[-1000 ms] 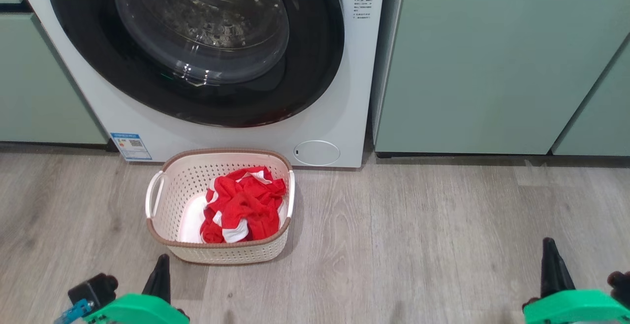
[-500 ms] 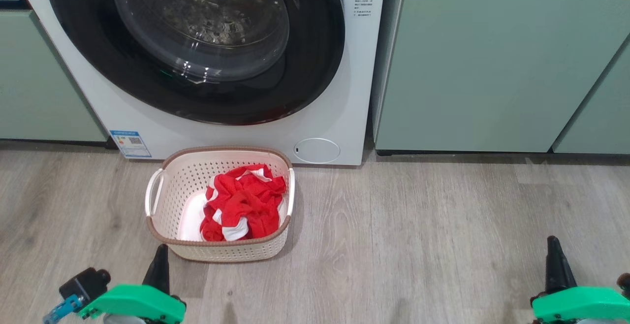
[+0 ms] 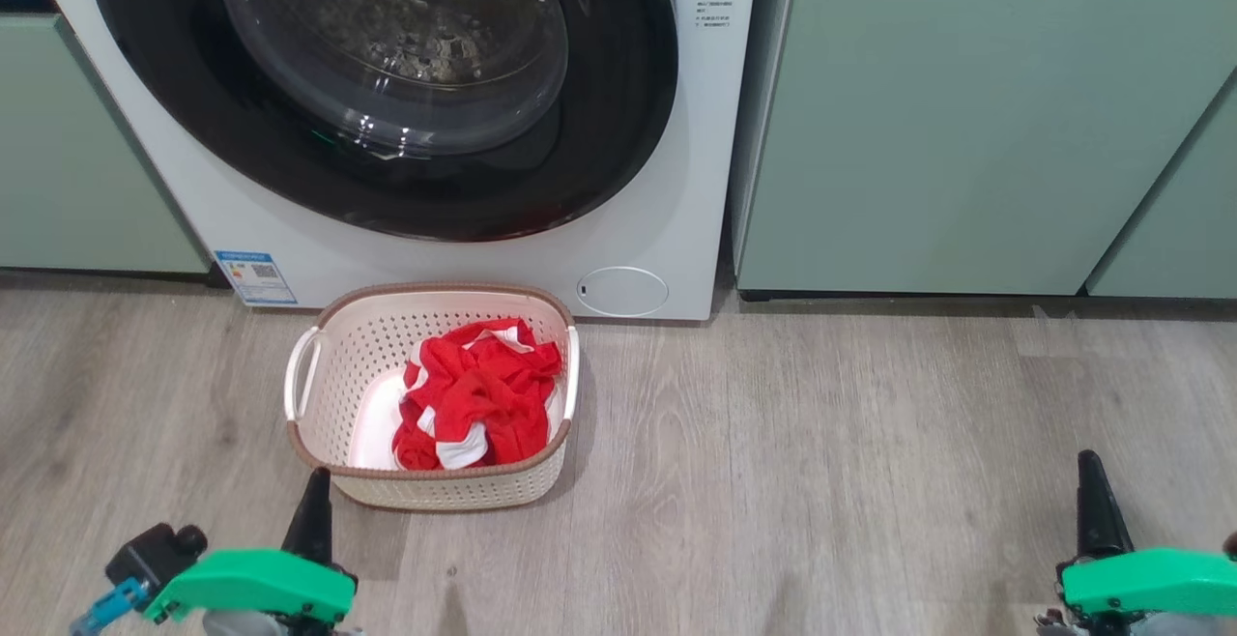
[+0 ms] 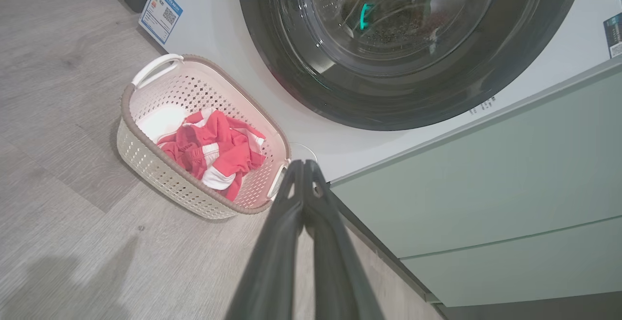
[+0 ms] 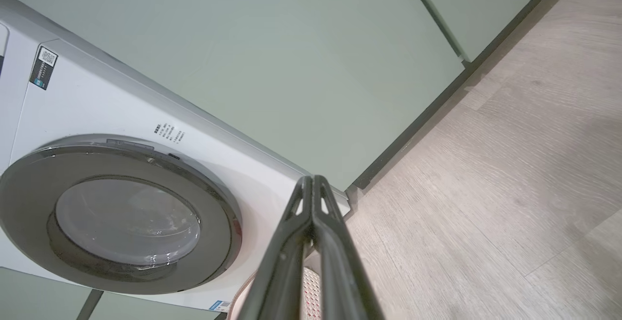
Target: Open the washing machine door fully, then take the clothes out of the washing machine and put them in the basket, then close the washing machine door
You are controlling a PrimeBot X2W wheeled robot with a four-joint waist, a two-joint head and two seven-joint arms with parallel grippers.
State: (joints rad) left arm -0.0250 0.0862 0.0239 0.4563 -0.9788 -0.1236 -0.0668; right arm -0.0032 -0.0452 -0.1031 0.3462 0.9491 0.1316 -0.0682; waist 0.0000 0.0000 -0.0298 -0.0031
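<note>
Looking down from the head view, the washing machine door (image 3: pixel 387 85) sat shut against the white washing machine (image 3: pixel 691 182). The basket (image 3: pixel 437 288) stood on the wood-look floor (image 3: pixel 821 443) just in front of it with a crumpled red-and-white garment (image 3: pixel 478 399) inside, probably set that close so clothes had only a short drop from drum to basket. The left gripper (image 3: pixel 315 505) hung low by the basket's near-left corner and the right gripper (image 3: pixel 1090 467) well off to the right, both touching nothing, which I judged to be a rest pose with the task seemingly done. In the left wrist view, that gripper's fingers (image 4: pixel 284 232) were pressed together and empty, pointing between the basket's handle and the pale green cabinet (image 4: pixel 461 174). In the right wrist view, the other fingers (image 5: pixel 333 257) likewise met at the tips, holding nothing, and the door lay flush on the machine's front.
</note>
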